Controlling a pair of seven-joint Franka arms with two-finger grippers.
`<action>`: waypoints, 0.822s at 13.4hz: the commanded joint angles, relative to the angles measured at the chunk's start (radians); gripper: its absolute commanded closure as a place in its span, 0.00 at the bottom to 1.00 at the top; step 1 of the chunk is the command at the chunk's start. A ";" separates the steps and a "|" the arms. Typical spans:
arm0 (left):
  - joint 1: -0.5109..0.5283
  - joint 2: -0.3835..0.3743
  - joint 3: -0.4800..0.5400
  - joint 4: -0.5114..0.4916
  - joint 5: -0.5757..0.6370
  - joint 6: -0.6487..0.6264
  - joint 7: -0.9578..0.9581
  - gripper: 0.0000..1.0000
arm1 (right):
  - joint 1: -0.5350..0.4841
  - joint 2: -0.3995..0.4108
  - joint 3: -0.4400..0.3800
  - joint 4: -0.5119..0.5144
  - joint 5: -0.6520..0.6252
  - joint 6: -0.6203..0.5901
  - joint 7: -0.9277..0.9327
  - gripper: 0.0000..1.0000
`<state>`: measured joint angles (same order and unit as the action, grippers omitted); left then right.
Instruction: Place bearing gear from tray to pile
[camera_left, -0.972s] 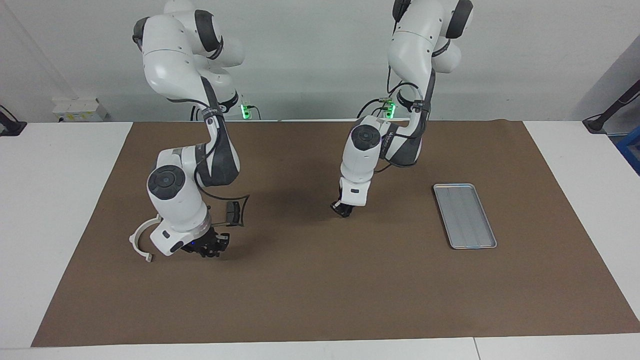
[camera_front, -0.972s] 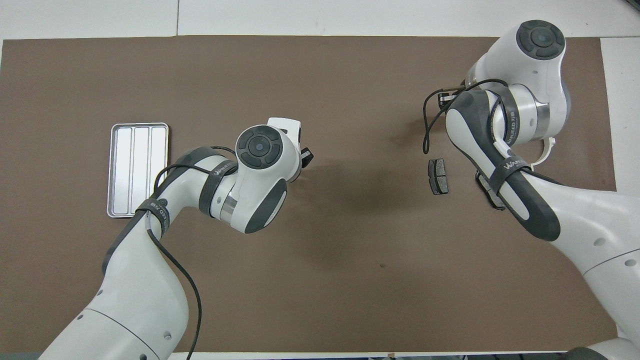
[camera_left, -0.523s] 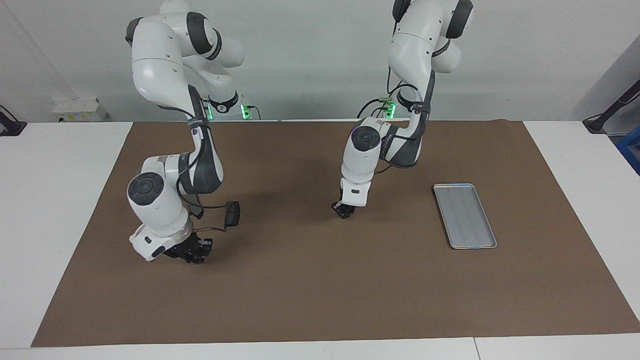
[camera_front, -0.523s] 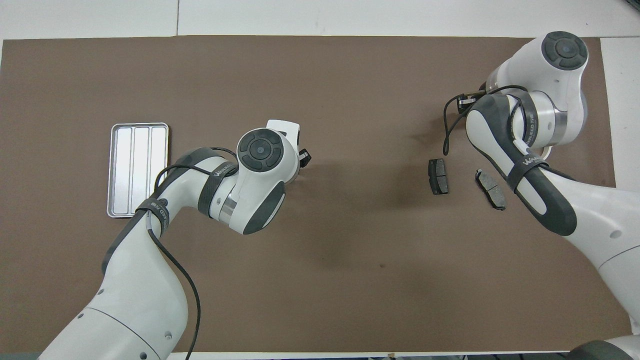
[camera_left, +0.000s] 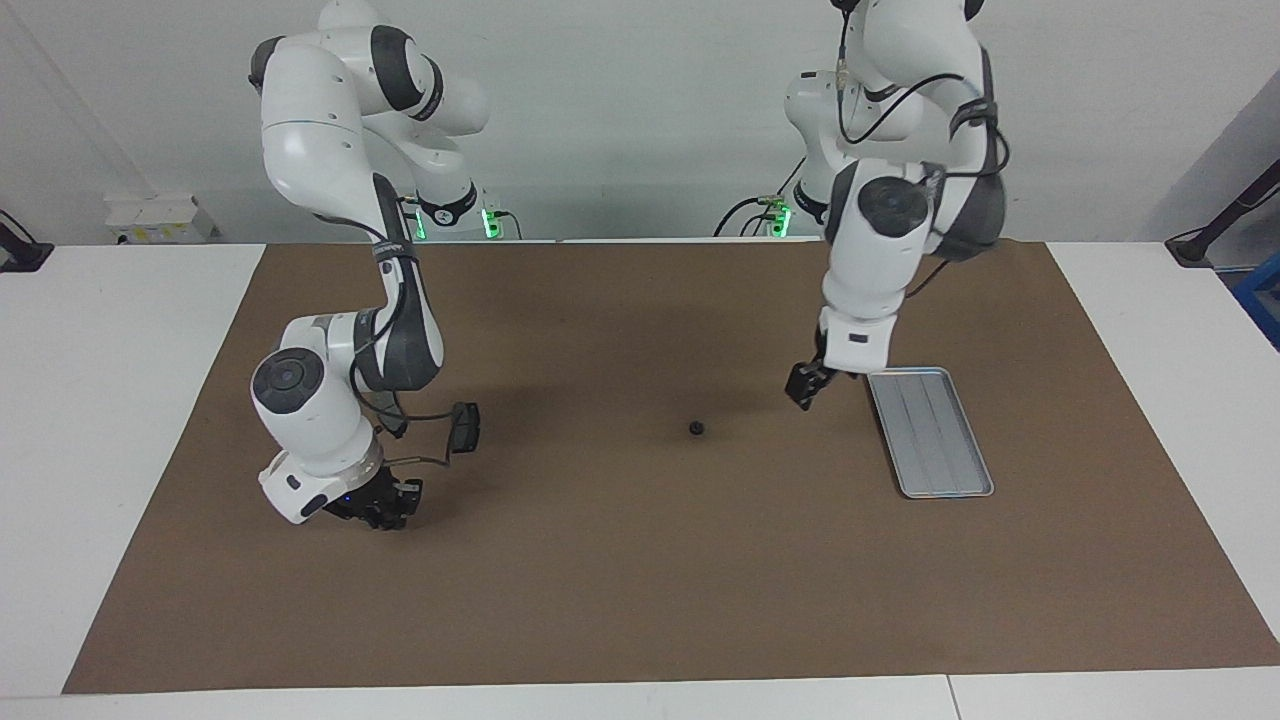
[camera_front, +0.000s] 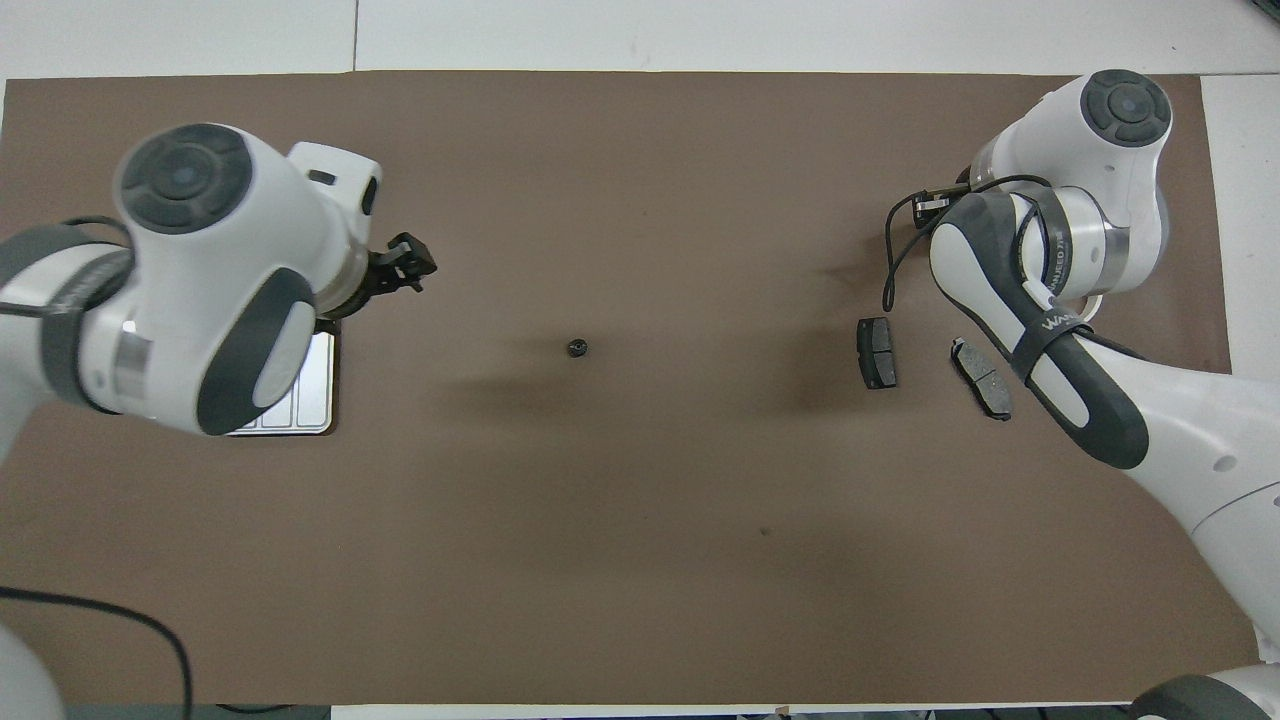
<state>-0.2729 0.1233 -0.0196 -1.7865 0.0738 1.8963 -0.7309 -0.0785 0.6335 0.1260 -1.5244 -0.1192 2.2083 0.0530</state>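
Note:
The bearing gear (camera_left: 696, 428), a small black round part, lies alone on the brown mat near its middle; it also shows in the overhead view (camera_front: 576, 348). The silver tray (camera_left: 930, 430) lies toward the left arm's end and holds nothing; in the overhead view the left arm covers most of the tray (camera_front: 300, 405). My left gripper (camera_left: 805, 385) (camera_front: 405, 268) is open and empty, raised over the mat beside the tray. The pile's two dark brake pads (camera_front: 877, 352) (camera_front: 981, 377) lie toward the right arm's end. My right gripper (camera_left: 385, 508) is low over the mat beside them. The white arc is mostly hidden under that arm.
The brown mat (camera_left: 640, 600) covers most of the white table. A black cable from the right arm's wrist hangs beside the nearer brake pad (camera_left: 465, 427).
My left gripper has let go of the bearing gear at the mat's middle, risen and swung toward the tray. The right arm shifted toward its end of the table, then stayed.

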 joint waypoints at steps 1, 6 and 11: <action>0.076 -0.126 -0.005 -0.043 -0.019 -0.115 0.173 0.00 | -0.020 0.006 0.015 -0.013 0.000 0.031 -0.022 1.00; 0.231 -0.218 -0.006 -0.050 -0.057 -0.243 0.416 0.00 | -0.011 0.008 0.015 -0.014 0.003 0.033 -0.010 0.89; 0.342 -0.199 -0.083 -0.033 -0.063 -0.192 0.528 0.00 | 0.000 -0.006 0.015 -0.014 -0.013 0.022 -0.002 0.00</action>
<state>0.0017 -0.0750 -0.0559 -1.8138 0.0244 1.6750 -0.2688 -0.0737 0.6445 0.1308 -1.5254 -0.1192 2.2204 0.0531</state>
